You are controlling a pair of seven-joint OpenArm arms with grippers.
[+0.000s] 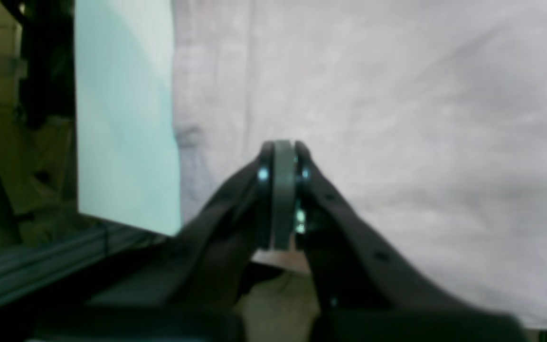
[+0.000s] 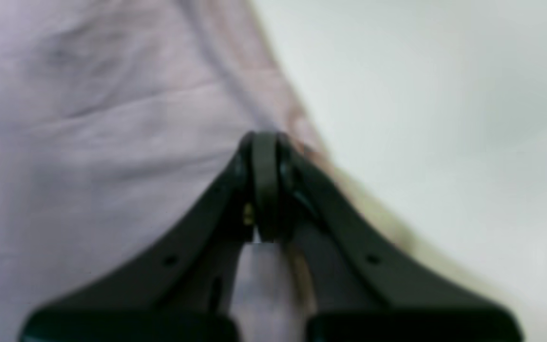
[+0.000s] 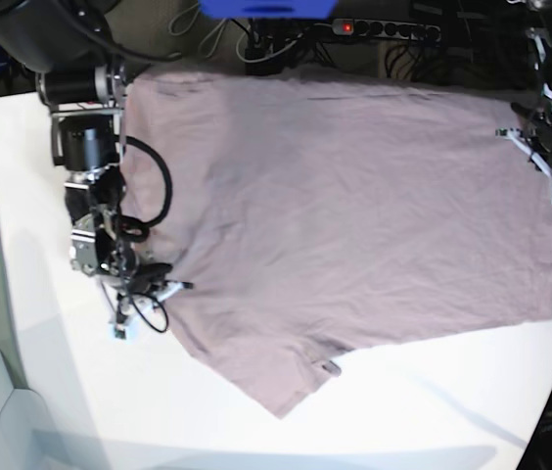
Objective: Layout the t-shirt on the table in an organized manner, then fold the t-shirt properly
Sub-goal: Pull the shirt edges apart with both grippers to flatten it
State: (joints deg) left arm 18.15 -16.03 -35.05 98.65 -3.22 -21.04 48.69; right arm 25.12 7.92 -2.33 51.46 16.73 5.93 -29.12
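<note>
White table fills your base view, curved edge on the left and near side. Bare room is along the left strip and across the near part below the shirt; the far edge is crowded with cables and a power strip with a red light.

One t-shirt, mauve, lies spread flat over the far and middle table, lightly wrinkled. Its far hem runs along the far table edge, and its right side reaches the table's right edge. One sleeve points toward the near side; the cloth's lowest corner sits there, with open white on both sides of it.

Two arms, one per side. You've got the right gripper at the shirt's left edge; in its wrist view the jaws are clenched together over the fabric border, whether cloth is pinched I can't tell. Left gripper is at the shirt's right edge; its jaws are also pressed closed, over cloth, with bare table strip just beside.

No readable writing or labels; wrist views are blurred.
</note>
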